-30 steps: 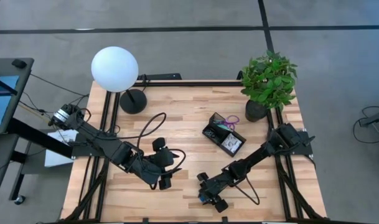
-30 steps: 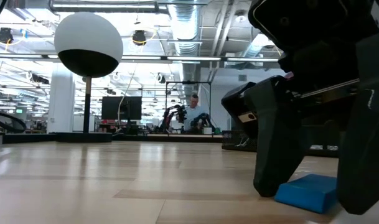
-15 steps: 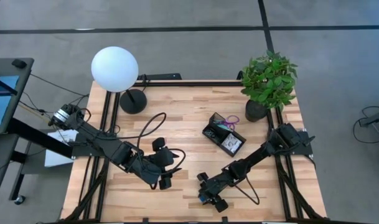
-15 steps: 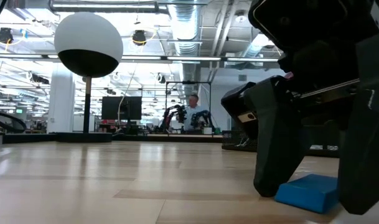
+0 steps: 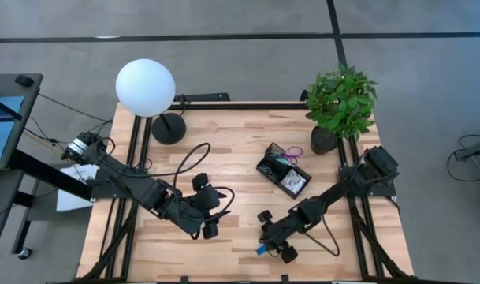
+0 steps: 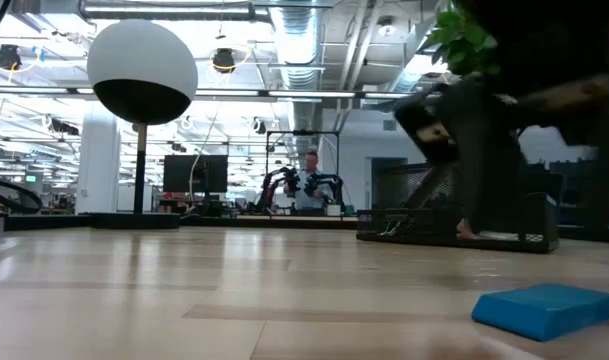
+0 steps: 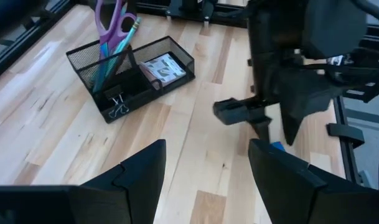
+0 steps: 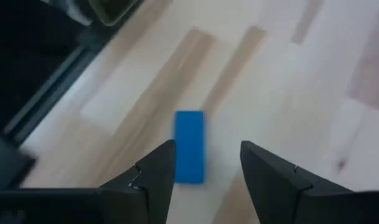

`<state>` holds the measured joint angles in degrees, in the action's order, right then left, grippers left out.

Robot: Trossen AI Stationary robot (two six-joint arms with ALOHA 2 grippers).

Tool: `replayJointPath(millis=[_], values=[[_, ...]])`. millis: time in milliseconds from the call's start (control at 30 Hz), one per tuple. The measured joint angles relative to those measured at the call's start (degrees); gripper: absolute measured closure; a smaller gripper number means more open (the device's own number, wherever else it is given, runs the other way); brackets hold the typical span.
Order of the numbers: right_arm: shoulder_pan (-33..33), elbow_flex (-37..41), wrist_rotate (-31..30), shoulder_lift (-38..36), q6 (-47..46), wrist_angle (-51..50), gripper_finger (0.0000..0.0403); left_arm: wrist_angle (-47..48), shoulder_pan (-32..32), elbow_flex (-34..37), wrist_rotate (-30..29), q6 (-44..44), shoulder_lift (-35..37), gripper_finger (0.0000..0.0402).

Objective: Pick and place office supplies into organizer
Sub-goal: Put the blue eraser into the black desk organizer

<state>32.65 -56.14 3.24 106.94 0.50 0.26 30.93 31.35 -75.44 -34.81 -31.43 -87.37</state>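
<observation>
High view looks down on a wooden table (image 5: 224, 134) with the right gripper (image 5: 273, 243) near the near edge, right of centre, and a small blue block (image 5: 259, 251) lying on the wood just beside it, at its left. Right wrist view shows that gripper's two dark fingers (image 8: 153, 174) spread apart above the bare wood with nothing between them; the blue block (image 8: 189, 147) lies flat below, apart from both fingers. Low view shows the same block (image 6: 544, 310) resting on the table at the right, with the dark arm raised clear above it. Farther back and to the right stands the black mesh organizer (image 5: 283, 170), with purple-handled scissors (image 7: 110, 18) and pens (image 7: 117, 46) upright in its taller section, a white patterned packet (image 7: 164, 67) in another compartment, and a binder clip (image 7: 119, 106) in the low tray. The left gripper (image 5: 210, 229) waits left of centre, about midway between the far and near edges, its fingers (image 7: 139, 171) parted and empty. A white globe lamp (image 5: 146, 87) stands at the far left corner and a potted plant (image 5: 340, 102) at the far right.
</observation>
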Motion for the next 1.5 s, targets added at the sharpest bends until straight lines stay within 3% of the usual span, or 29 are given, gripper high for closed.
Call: replayJointPath(millis=[167,300,500,633,800,933,1267,1500], values=[[0.75,-0.11,0.26,3.86,-2.39,1.6,0.0225,0.16,0.56,0.0,0.0,-0.49,0.0,0.0176],[1.8,-0.01,-0.99,5.9,-1.61,8.79,0.0227,0.12,0.85,0.0,-0.02,-0.47,0.0,0.0176],[1.96,1.67,-6.73,-1.42,3.86,15.55,0.0225,0.03,0.87,0.0,-0.09,-0.67,0.0,0.0176],[1.13,11.47,-5.67,-4.62,3.88,31.8,0.0227,-0.19,0.93,0.0,-0.09,-1.2,0.0,0.0176],[0.63,26.23,-4.68,-4.75,-1.41,61.3,0.023,-0.65,1.07,0.0,-0.11,-1.1,0.0,0.0176],[0.99,29.52,-4.85,-1.44,-1.46,76.86,0.0227,-1.08,1.07,0.0,-0.38,-1.13,0.0,0.0176],[0.49,23.13,-4.21,10.75,-3.61,71.34,0.0222,-1.76,1.07,0.0,-3.04,-1.3,0.0,0.0176],[0.26,17.75,7.16,16.19,-3.51,71.97,0.0238,-1.74,1.07,0.0,-3.03,-1.32,0.0,0.0176]])
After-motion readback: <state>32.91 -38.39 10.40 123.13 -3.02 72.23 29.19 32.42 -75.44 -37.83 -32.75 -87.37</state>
